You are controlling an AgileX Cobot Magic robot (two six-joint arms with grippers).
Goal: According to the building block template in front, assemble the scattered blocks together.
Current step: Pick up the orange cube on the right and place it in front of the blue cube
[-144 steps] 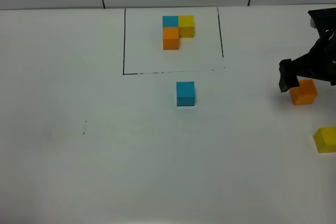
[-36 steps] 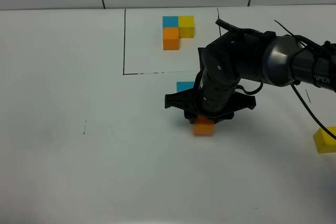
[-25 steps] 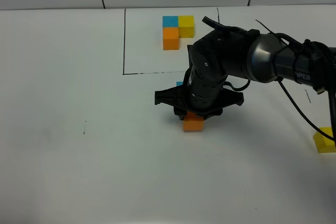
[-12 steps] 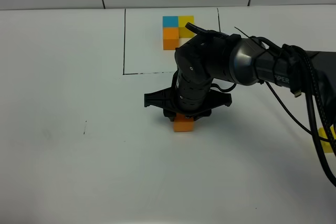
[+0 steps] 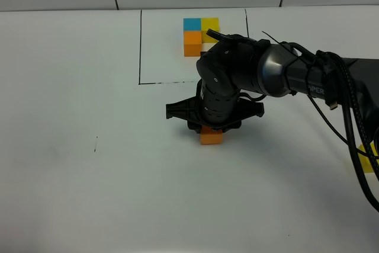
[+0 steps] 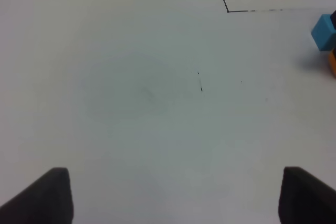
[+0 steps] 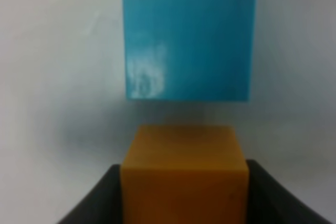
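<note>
Your right hand (image 5: 211, 131) is clamped on the orange block (image 7: 184, 174), its fingers (image 7: 102, 203) pressing two opposite side faces. It holds the block low over the counter (image 5: 89, 194), just in front of the blue block (image 7: 189, 35), and a narrow gap seems to separate the two. Your left hand (image 6: 173, 198) hangs spread wide, holding nothing. The yellow block (image 5: 368, 161) sits well apart at the far right. The template (image 5: 200, 31) lies inside its black frame. Expect the cubes to be light, rigid and smooth, so grip flat faces squarely. They show no labels. White lettering on the right arm looks like PIPER.
</note>
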